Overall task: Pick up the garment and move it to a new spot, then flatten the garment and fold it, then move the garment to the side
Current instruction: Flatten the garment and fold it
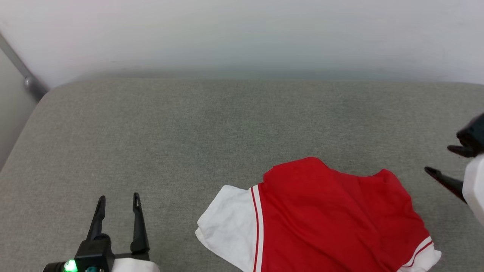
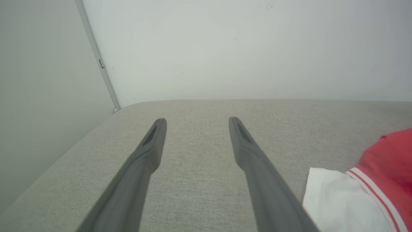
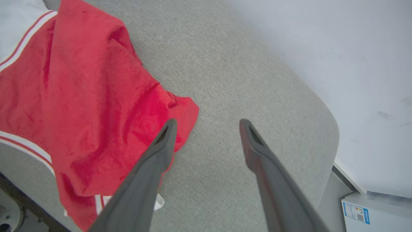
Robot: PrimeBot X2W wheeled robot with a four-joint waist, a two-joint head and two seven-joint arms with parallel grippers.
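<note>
The garment, a red jersey with white sleeves and red-white striped seams, lies loosely bunched on the grey cushioned surface at the front right, plain side up. My left gripper stands open at the lower left, well clear of the white sleeve. At the right edge my right gripper is open above the cushion, just right of the garment's red corner, with nothing between its fingers. In the right wrist view the garment spreads to the left of the gripper.
A white wall rises behind the cushion. A grey metal strip runs down the wall at the far left. Past the cushion's rounded right corner sits a white box with a blue label. Bare cushion stretches left and behind the garment.
</note>
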